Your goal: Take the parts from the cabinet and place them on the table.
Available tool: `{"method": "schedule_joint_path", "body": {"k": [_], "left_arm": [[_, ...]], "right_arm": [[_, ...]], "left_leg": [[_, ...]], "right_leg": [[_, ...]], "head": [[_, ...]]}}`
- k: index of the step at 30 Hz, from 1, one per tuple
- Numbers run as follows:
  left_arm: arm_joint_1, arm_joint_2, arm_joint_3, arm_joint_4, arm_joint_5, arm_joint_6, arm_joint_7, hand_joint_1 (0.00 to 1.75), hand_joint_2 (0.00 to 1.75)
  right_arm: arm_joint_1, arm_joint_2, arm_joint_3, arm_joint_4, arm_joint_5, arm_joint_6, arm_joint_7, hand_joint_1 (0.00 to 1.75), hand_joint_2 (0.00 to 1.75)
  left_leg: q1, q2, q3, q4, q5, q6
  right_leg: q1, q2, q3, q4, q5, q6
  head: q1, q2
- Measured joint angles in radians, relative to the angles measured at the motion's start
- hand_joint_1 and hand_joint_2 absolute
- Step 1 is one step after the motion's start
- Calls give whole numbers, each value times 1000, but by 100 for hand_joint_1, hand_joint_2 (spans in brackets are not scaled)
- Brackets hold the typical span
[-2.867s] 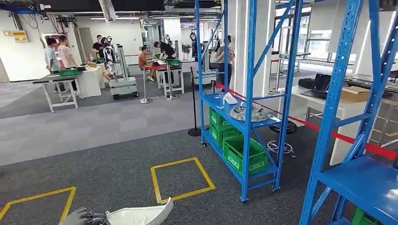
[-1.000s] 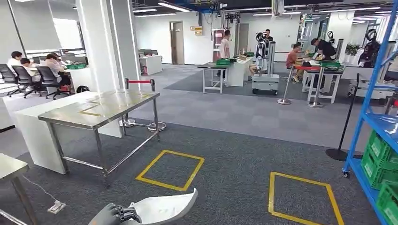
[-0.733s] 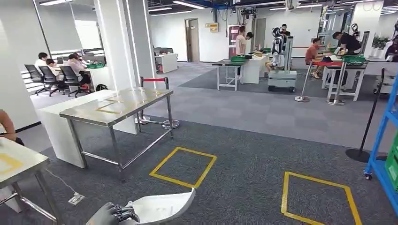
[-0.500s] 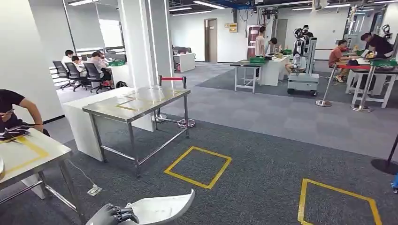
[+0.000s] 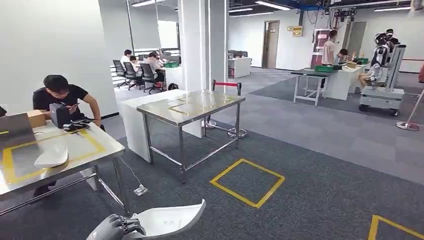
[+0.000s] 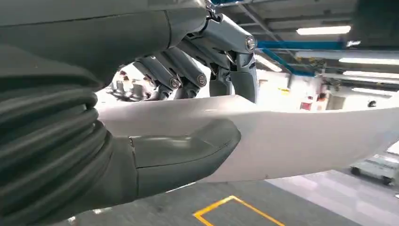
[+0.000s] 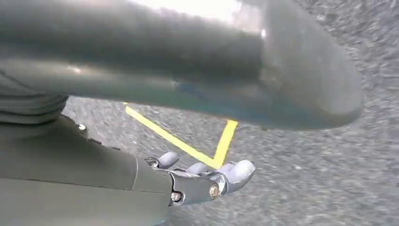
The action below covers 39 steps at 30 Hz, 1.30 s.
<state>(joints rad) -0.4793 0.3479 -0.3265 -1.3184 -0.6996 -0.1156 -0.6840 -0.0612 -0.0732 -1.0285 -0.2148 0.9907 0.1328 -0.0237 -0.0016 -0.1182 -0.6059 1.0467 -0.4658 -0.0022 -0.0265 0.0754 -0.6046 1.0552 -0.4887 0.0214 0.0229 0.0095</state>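
My left hand (image 5: pixel 113 228) grips a curved white shell part (image 5: pixel 168 220) low at the front of the head view, held roughly level above the carpet. In the left wrist view the thumb lies under the white part (image 6: pixel 301 136) and the dark fingers (image 6: pixel 188 75) lie over it. A steel table (image 5: pixel 87 150) with a yellow tape rectangle stands at the left, and another white shell part (image 5: pixel 51 154) lies on it. My right hand (image 7: pixel 202 181) hangs over the grey carpet and holds nothing.
A person (image 5: pixel 61 98) sits behind the left table, near a cardboard box (image 5: pixel 36 118) and dark devices (image 5: pixel 62 115). A second steel table (image 5: pixel 192 106) stands ahead by a white pillar. A yellow floor square (image 5: pixel 247 182) marks the carpet. More people and desks are far back.
The whole view has swung left: the blue shelves have gone out of sight and the two steel tables have come in. My left hand still holds the white part.
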Motion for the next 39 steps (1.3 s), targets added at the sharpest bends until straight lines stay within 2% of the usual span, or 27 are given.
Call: {"method": "schedule_joint_path", "body": {"k": [3, 4, 5, 6, 8, 9, 10, 11, 12, 13, 14, 18, 19, 20, 21, 22, 24, 25, 26, 28, 29, 30, 34, 35, 36, 37, 39], "left_arm": [[0, 4, 1, 0, 1, -1, -2, 175, 175], [2, 10, 2, -1, 1, -1, -3, 175, 175], [0, 15, 3, 0, 1, -1, -6, 175, 175], [-1, 17, 3, -1, 2, -1, -6, 175, 175], [6, 17, 3, -1, 2, -1, -7, 175, 175], [10, 18, 3, 0, 2, -1, -7, 175, 175], [13, 19, 3, 0, 2, -1, -7, 175, 175], [14, 19, 3, 0, 2, -1, -7, 175, 175], [13, 20, 3, 0, 2, -1, -6, 175, 175], [11, 22, 3, -1, 2, -2, -6, 175, 175], [9, 24, 4, 0, 2, -2, -6, 175, 175], [8, 24, 4, 0, 2, -2, -6, 175, 175], [5, 27, 4, 2, 2, -1, 0, 175, 175], [6, 27, 5, 1, 2, 2, 2, 175, 175], [5, 27, 6, 0, 2, 6, 4, 175, 175], [8, 27, 7, 0, 2, 8, 7, 175, 175], [22, 24, 7, 0, 2, 8, 5, 175, 175], [27, 24, 7, 0, 2, 7, 2, 175, 175], [27, 24, 7, 2, 2, 5, -1, 175, 175], [23, 24, 7, 3, 2, 4, -5, 175, 175], [22, 24, 7, 3, 2, 2, -8, 175, 175], [19, 25, 8, 3, 2, 1, -8, 175, 175], [19, 34, 9, 6, 3, -2, -8, 175, 175], [18, 38, 11, 6, 3, -2, -8, 175, 175], [13, 39, 11, 8, 3, -2, -8, 175, 175], [9, 39, 11, 8, 3, -2, -8, 175, 175], [13, 39, 10, 12, 3, -2, -8, 175, 175]], "right_arm": [[-3, 1, 0, 0, 3, 0, -2, 0, 0], [-6, 2, 0, 0, 3, 1, -6, 0, 0], [-7, 2, 0, 0, 5, 2, -9, 0, 0], [-6, 2, 0, 0, 7, 2, -10, 0, 0], [0, 3, 0, 0, 9, 2, -10, 0, 0], [2, 3, 0, 0, 10, 2, -8, 0, 0], [3, 3, 0, 0, 12, 3, -8, 0, 0], [3, 4, 0, 0, 12, 4, -7, 0, 0], [2, 6, 0, 0, 12, 5, -5, 0, 0], [1, 8, 0, 0, 12, 5, -4, 0, 0], [1, 8, 0, 0, 12, 5, -3, 0, 0], [2, 8, 0, 0, 12, 5, -3, 0, 0], [-3, 12, 0, 0, 20, 3, -8, 0, 0], [-5, 13, 0, 0, 22, 3, -10, 0, 0], [-6, 14, 0, 0, 25, 4, -9, 0, 0], [-4, 14, 0, 0, 27, 4, -9, 0, 0], [1, 13, 0, 0, 27, 4, -8, 0, 0], [3, 14, 0, 0, 27, 5, -6, 0, 0], [4, 13, 0, 0, 29, 4, -4, 0, 0], [4, 11, 0, 0, 32, 1, -3, 0, 0], [4, 10, 0, 0, 33, 1, -4, 0, 0], [3, 10, 0, 0, 33, 2, -4, 0, 0], [0, 10, 0, 0, 34, 2, -4, 0, 0], [-2, 9, 0, 0, 34, 2, -5, 0, 0], [-1, 8, 0, 0, 34, 2, -5, 0, 0], [2, 8, 0, 0, 34, 2, -5, 0, 0], [5, 8, 0, 0, 34, 1, -5, 0, 0]], "left_leg": [[5, -31, -9, -14, 11, -22], [6, -23, -12, -10, 7, -25], [-2, 47, -20, 13, -10, -29], [-1, 90, -52, 77, -52, -35], [2, 108, -129, 236, -125, -41], [4, 109, -156, 289, -137, -43], [5, 109, -159, 293, -124, -43], [5, 112, -138, 252, -93, -43], [5, 119, -93, 171, -48, -41], [4, 142, -36, 65, -3, -36], [-1, 191, 1, -6, 9, -30], [-3, 201, 1, -13, 3, -28], [-3, 141, 9, -26, 16, 7], [2, 132, 11, -30, 18, 11], [4, 124, 10, -30, 19, 16], [4, 113, 9, -30, 19, 20], [4, 87, 7, -28, 19, 21], [4, 73, 6, -25, 18, 21], [4, 58, 6, -22, 18, 20], [6, 31, 6, -15, 14, 15], [8, 21, 4, -11, 12, 10], [3, 5, -3, -7, 10, 2], [9, -32, -15, -21, 21, -26], [3, 35, -20, -1, 6, -29], [2, 75, -41, 45, -25, -33], [5, 98, -79, 122, -67, -37], [7, 110, -153, 277, -129, -42]], "right_leg": [[5, -33, 6, -2, 3, -19], [-2, -48, 9, -11, 9, -28], [0, -57, 13, -15, 8, -36], [2, -69, 14, -16, 7, -40], [5, -96, 15, -16, 3, -45], [6, -110, 15, -15, 2, -46], [6, -123, 16, -15, 1, -45], [6, -136, 19, -15, -1, -44], [6, -150, 24, -15, -4, -43], [6, -163, 30, -15, -8, -40], [9, -173, 35, -15, -11, -36], [9, -175, 36, -15, -12, -35], [15, -222, 49, -21, -22, -7], [9, -166, 43, 0, -35, 0], [8, -123, 16, 53, -66, 2], [8, -98, -24, 133, -103, 4], [10, -79, -103, 276, -150, 5], [11, -78, -116, 287, -135, 4], [10, -76, -104, 247, -99, 3], [6, -59, -27, 73, -3, 0], [1, -15, 4, -1, 9, -1], [5, -4, 9, -10, -2, 0], [5, -50, 17, -17, 7, -26], [4, -64, 21, -24, 10, -34], [5, -73, 23, -25, 9, -41], [7, -85, 23, -25, 8, -43], [9, -111, 22, -24, 5, -46]], "head": [[-1, 0], [-1, 0], [-3, 0], [-5, 0], [-6, 0], [-6, 0], [-6, 0], [-6, 0], [-6, 0], [-6, 0], [-6, 0], [-6, 0], [-5, 0], [-3, 0], [-3, 0], [-2, 0], [-1, 0], [-1, 0], [0, 0], [0, 0], [0, 0], [0, 0], [0, 0], [-2, 0], [-4, 0], [-4, 0], [-5, 0]]}}
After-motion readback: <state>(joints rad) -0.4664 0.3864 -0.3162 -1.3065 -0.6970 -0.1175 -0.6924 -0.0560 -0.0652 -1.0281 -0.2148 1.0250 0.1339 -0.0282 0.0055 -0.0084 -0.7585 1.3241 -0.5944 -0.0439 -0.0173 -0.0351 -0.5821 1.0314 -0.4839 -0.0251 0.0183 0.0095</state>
